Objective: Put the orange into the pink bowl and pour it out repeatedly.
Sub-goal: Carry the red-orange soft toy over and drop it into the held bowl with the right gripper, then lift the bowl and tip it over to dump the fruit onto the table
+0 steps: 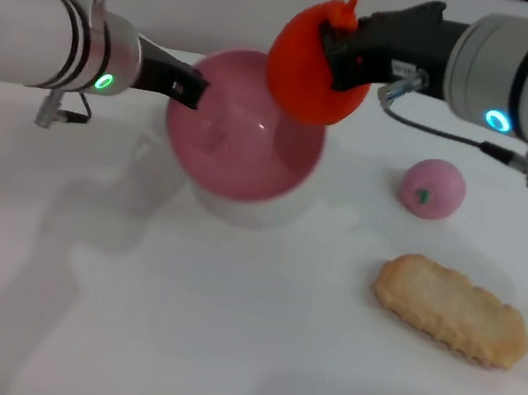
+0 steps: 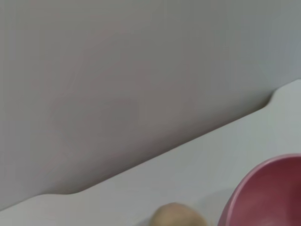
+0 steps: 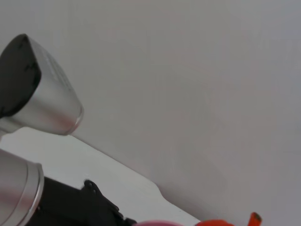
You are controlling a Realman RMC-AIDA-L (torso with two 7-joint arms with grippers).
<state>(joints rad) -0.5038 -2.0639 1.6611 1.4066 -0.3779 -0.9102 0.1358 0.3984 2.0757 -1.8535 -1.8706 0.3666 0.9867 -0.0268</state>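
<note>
Nearest on the white tabletop (image 1: 172, 324), a pale biscuit-shaped toy (image 1: 452, 309) is lying toward the robot's right; just beyond it a small pink fruit (image 1: 432, 188) with a green mark is sitting, clear of the work. Farther back, the pink bowl (image 1: 243, 138) is being held at its left rim by the left pincer (image 1: 189, 90), which is closed on that edge; the bowl looks tipped, its mouth facing forward, and appears to be lifted off the surface, though that is hard to confirm. Its visible interior is showing nothing inside. The right pincer (image 1: 337, 50) is gripping the orange (image 1: 312, 64) from the side, holding it in the air at the bowl's far right rim, stem up. Judging by this, the step in hand is the loading: fruit poised at the bowl, not yet dropped. The next move likely calls for opening the right fingers above the hollow. The left wrist view is also catching a small beige ball (image 2: 176, 215) beside the bowl.
</note>
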